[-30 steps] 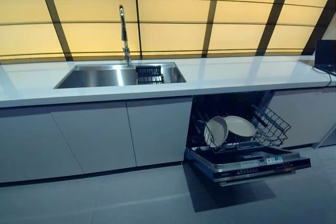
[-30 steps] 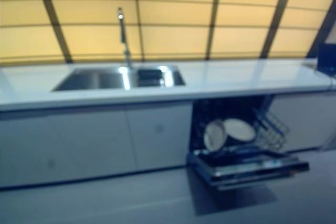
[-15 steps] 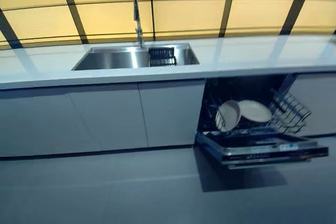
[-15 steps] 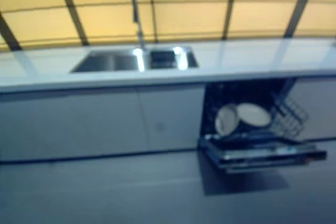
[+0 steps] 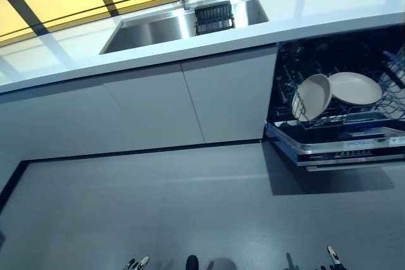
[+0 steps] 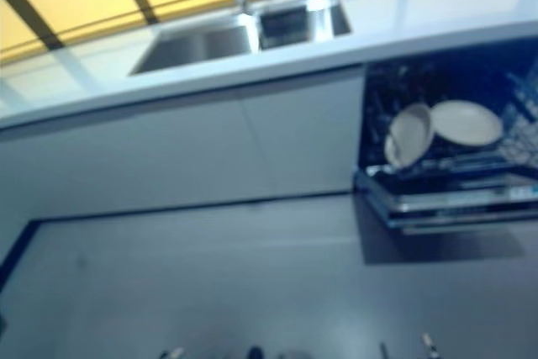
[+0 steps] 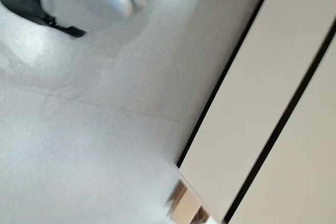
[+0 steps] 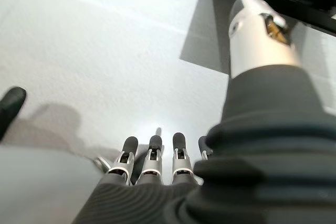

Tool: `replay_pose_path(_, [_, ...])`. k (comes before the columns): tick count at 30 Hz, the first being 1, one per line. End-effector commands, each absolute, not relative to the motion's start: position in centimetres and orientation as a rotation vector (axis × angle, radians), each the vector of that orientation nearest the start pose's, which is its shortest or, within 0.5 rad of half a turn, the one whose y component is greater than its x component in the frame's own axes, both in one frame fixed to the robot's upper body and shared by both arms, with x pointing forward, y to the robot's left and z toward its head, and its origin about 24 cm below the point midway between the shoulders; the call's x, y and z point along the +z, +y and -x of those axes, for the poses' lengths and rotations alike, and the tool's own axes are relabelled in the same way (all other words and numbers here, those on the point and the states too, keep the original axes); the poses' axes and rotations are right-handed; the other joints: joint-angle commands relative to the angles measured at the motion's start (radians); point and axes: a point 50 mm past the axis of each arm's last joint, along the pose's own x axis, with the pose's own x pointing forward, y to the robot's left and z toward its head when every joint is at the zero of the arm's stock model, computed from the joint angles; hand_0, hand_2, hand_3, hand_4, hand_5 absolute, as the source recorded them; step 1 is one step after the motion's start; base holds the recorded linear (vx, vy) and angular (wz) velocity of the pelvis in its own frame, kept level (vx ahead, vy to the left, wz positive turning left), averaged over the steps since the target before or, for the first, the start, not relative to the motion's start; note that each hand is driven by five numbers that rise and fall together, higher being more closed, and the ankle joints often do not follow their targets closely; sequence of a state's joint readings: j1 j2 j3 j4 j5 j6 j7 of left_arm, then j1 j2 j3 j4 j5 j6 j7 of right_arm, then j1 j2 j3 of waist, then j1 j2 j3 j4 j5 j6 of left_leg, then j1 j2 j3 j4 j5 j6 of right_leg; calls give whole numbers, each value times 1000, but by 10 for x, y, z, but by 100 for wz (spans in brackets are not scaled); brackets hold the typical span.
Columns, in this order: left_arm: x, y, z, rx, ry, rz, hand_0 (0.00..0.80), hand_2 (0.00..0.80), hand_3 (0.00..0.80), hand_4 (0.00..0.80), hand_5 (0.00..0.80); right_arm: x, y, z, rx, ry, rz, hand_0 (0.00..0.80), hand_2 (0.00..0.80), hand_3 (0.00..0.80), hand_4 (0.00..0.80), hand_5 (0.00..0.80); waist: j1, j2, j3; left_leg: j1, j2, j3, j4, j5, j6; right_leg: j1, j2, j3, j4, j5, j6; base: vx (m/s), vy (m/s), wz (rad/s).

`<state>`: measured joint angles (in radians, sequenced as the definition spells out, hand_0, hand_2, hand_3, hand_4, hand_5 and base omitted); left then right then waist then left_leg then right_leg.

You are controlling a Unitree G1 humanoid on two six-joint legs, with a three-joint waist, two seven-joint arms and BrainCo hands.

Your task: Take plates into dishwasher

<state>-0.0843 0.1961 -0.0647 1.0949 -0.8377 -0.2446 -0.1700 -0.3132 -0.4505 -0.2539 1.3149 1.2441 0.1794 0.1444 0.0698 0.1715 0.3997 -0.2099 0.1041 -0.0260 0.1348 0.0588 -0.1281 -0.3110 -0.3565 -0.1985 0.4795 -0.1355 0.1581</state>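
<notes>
Two plates sit in the open dishwasher at about three o'clock: one plate stands on edge in the lower rack, the other plate leans flatter just beside it, touching or nearly so. A long white counter runs overhead, with a steel sink at twelve o'clock and a dark basket inside. Grey floor fills the rest. Down at five o'clock, the right hand hangs empty, fingers straight and relaxed. Only fingertips of the left hand show; I cannot tell its state.
</notes>
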Motion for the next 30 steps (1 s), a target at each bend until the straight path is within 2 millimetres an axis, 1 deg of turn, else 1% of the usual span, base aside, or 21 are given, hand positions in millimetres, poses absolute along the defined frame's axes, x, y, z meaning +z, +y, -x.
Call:
replay_pose_path(1, [-114, 226, -187, 318, 528, 549, 0, 0, 0, 0, 0, -66, -327, -226, -700, 437, -1096, 0, 0, 0, 0, 0, 24, 1, 11, -35, -33, -7, 73, -8, 55, 32, 29, -12, 22, -6, -92, -6, 2, 14])
replay_pose_path(2, [-113, 226, -187, 312, 512, 576, 0, 0, 0, 0, 0, -57, -330, -235, -686, 391, -1107, 0, 0, 0, 0, 0, 31, 4, 19, -39, -41, -9, 88, -18, 55, 28, 19, -15, 39, -17, -91, -15, 3, 8])
replay_pose_path(3, [-112, 226, -187, 310, 508, 586, 0, 0, 0, 0, 0, -53, -332, -239, -683, 371, -1113, 0, 0, 0, 0, 0, 33, 6, 21, -43, -45, -11, 97, -21, 55, 25, 15, -17, 46, -19, -92, 1, 13, 7])
replay_pose_path(7, [-115, 222, -180, 309, 502, 636, 0, 0, 0, 0, 0, -15, -354, -263, -665, 170, -1182, 0, 0, 0, 0, 0, 46, 30, 26, -63, -65, -11, 145, -36, 56, 13, -7, -31, 90, -35, -97, 4, 48, 15])
replay_pose_path(9, [-116, 222, -175, 308, 499, 652, 0, 0, 0, 0, 0, 2, -362, -272, -649, 50, -1241, 0, 0, 0, 0, 0, 51, 38, 25, -72, -71, -10, 165, -43, 56, 5, -15, -32, 112, -43, -99, 20, 40, 13])
replay_pose_path(11, [-117, 222, -173, 316, 505, 658, 0, 0, 0, 0, 0, 17, -370, -278, -651, -25, -1251, 0, 0, 0, 0, 0, 57, 44, 22, -76, -75, -8, 174, -45, 56, 5, -19, -36, 121, -47, -101, 28, 33, 9])
replay_pose_path(12, [-118, 223, -171, 318, 507, 662, 0, 0, 0, 0, 0, 29, -376, -282, -658, -77, -1255, 0, 0, 0, 0, 0, 60, 48, 21, -77, -78, -8, 179, -46, 56, 6, -22, -39, 125, -49, -101, 20, 23, 5])
replay_pose_path(14, [-118, 225, -170, 326, 514, 663, 0, 0, 0, 0, 0, 44, -386, -285, -670, -141, -1251, 0, 0, 0, 0, 0, 64, 50, 20, -79, -82, -10, 185, -48, 56, 8, -25, -42, 129, -49, -101, 20, 7, 5])
replay_pose_path(15, [-118, 225, -169, 326, 515, 663, 0, 0, 0, 0, 0, 46, -387, -285, -674, -148, -1249, 0, 0, 0, 0, 0, 65, 51, 20, -79, -83, -11, 187, -49, 56, 8, -25, -42, 130, -49, -101, 24, 0, 10])
replay_pose_path(17, [-118, 229, -166, 332, 520, 660, 0, 0, 0, 0, 0, 68, -399, -288, -683, -220, -1242, 0, 0, 0, 0, 0, 72, 51, 18, -81, -91, -16, 193, -50, 60, 8, -26, -45, 138, -50, -101, 27, -3, 7])
replay_pose_path(18, [-118, 230, -165, 335, 521, 661, 0, 0, 0, 0, 0, 72, -402, -289, -685, -243, -1243, 0, 0, 0, 0, 0, 73, 51, 18, -81, -91, -15, 194, -50, 61, 9, -26, -46, 139, -50, -101, 0, 0, 0])
replay_pose_path(19, [-118, 232, -165, 338, 521, 656, 0, 0, 0, 0, 0, 81, -407, -289, -681, -289, -1254, 0, 0, 0, 0, 0, 75, 47, 19, -83, -90, -14, 201, -52, 61, 7, -27, -48, 144, -49, -101, 0, 0, 0])
replay_pose_path(20, [-118, 232, -165, 338, 521, 656, 0, 0, 0, 0, 0, 81, -407, -289, -681, -289, -1254, 0, 0, 0, 0, 0, 75, 47, 19, -83, -90, -14, 201, -52, 61, 7, -27, -48, 144, -49, -101, 0, 0, 0])
replay_pose_path(21, [-117, 233, -165, 338, 522, 650, 0, 0, 0, 0, 0, 88, -410, -290, -680, -319, -1260, 0, 0, 0, 0, 0, 76, 46, 19, -86, -89, -14, 206, -53, 61, 7, -27, -50, 147, -50, -102, 0, 0, 0])
replay_pose_path(22, [-117, 234, -165, 337, 522, 648, 0, 0, 0, 0, 0, 91, -411, -290, -677, -333, -1261, 0, 0, 0, 0, 0, 77, 45, 19, -86, -88, -14, 207, -54, 60, 7, -26, -50, 147, -50, -102, 24, -44, 1])
replay_pose_path(24, [-116, 237, -165, 340, 522, 638, 0, 0, 0, 0, 0, 108, -415, -293, -641, -414, -1276, 0, 0, 0, 0, 0, 77, 39, 20, -92, -85, -12, 218, -56, 60, 8, -26, -52, 151, -49, -103, 33, -57, 2])
replay_pose_path(27, [-114, 241, -165, 348, 520, 626, 0, 0, 0, 0, 0, 129, -416, -299, -585, -488, -1261, 0, 0, 0, 0, 0, 81, 33, 19, -96, -79, -11, 226, -57, 60, 10, -23, -54, 152, -48, -103, 38, -61, 2])
replay_pose_path(28, [-114, 243, -165, 356, 521, 623, 0, 0, 0, 0, 0, 140, -416, -303, -557, -515, -1251, 0, 0, 0, 0, 0, 83, 32, 19, -97, -77, -10, 230, -58, 60, 12, -21, -55, 154, -48, -104, 38, -48, 1])
replay_pose_path(29, [-114, 245, -164, 361, 522, 620, 0, 0, 0, 0, 0, 146, -415, -305, -532, -530, -1246, 0, 0, 0, 0, 0, 85, 30, 19, -98, -75, -9, 232, -58, 59, 13, -20, -55, 154, -48, -105, 29, -33, 1])
replay_pose_path(30, [-114, 245, -164, 362, 522, 619, 0, 0, 0, 0, 0, 148, -415, -306, -524, -534, -1246, 0, 0, 0, 0, 0, 85, 30, 19, -98, -75, -9, 233, -58, 59, 13, -20, -55, 154, -48, -105, 0, 0, 0])
